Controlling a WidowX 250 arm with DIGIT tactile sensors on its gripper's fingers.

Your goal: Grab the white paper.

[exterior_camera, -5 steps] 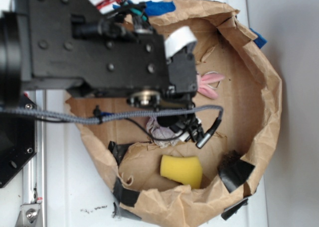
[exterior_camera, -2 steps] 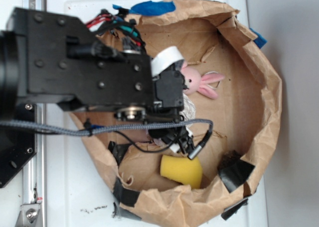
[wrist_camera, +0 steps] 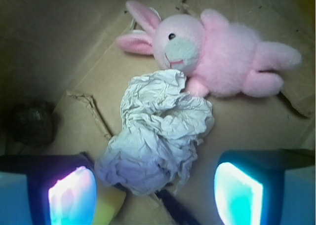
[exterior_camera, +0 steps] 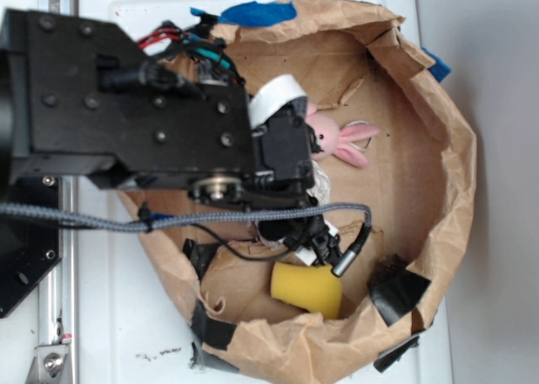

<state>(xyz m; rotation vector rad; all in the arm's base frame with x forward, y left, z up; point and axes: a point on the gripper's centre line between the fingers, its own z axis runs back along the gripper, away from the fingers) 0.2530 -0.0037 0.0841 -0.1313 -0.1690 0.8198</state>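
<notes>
The white paper [wrist_camera: 160,131] is a crumpled off-white wad lying on the cardboard floor of the brown paper bag, touching the pink bunny [wrist_camera: 217,57]. My gripper [wrist_camera: 154,193] is open. Its two lit fingers stand on either side of the wad's near end, and neither finger touches it. In the exterior view the gripper [exterior_camera: 310,237] hangs over the middle of the bag and hides most of the paper; only a white scrap [exterior_camera: 321,180] shows beside the wrist.
The pink bunny [exterior_camera: 341,140] lies just beyond the paper. A yellow sponge block [exterior_camera: 307,287] sits close on the near side and also shows in the wrist view [wrist_camera: 111,207]. Crumpled brown bag walls [exterior_camera: 455,148] ring everything. Black tape [exterior_camera: 396,287] patches the rim.
The arm has shifted left, which uncovers the pink bunny's head. The gripper's fingers have then settled slightly lower and to the right. The paper, bunny and sponge have not moved.
</notes>
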